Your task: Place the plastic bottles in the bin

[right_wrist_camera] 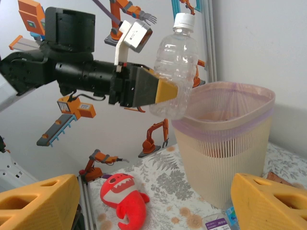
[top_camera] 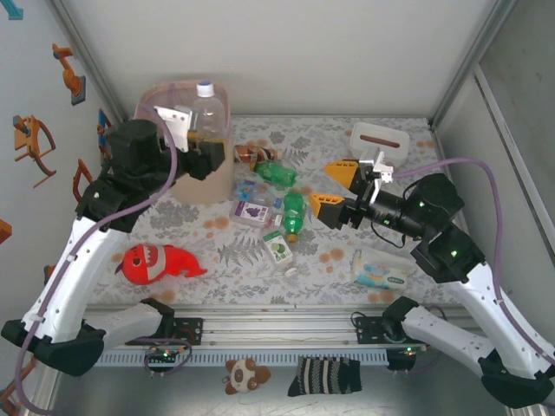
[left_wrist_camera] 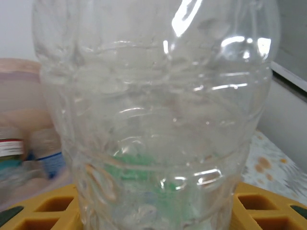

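Observation:
My left gripper [top_camera: 211, 149] is shut on a clear plastic bottle [top_camera: 206, 108] with a white cap, holding it upright over the pink-beige bin [top_camera: 192, 187]. In the left wrist view the bottle [left_wrist_camera: 158, 120] stands between the yellow fingers [left_wrist_camera: 48, 206]. The right wrist view shows the bottle [right_wrist_camera: 175, 72] just above the bin's rim [right_wrist_camera: 225, 124]. My right gripper [top_camera: 334, 189] is open and empty above the table's middle, its fingers [right_wrist_camera: 38, 201] wide apart. Two green bottles [top_camera: 277, 173] [top_camera: 293, 212] and a clear blue-labelled one [top_camera: 247, 189] lie on the table.
A red plush fish [top_camera: 160, 263] lies front left, and a wipes pack [top_camera: 381, 270] front right. A white tissue box [top_camera: 377, 139] sits at the back right. Small bottles with fruit labels lie among the others. Enclosure walls stand on both sides.

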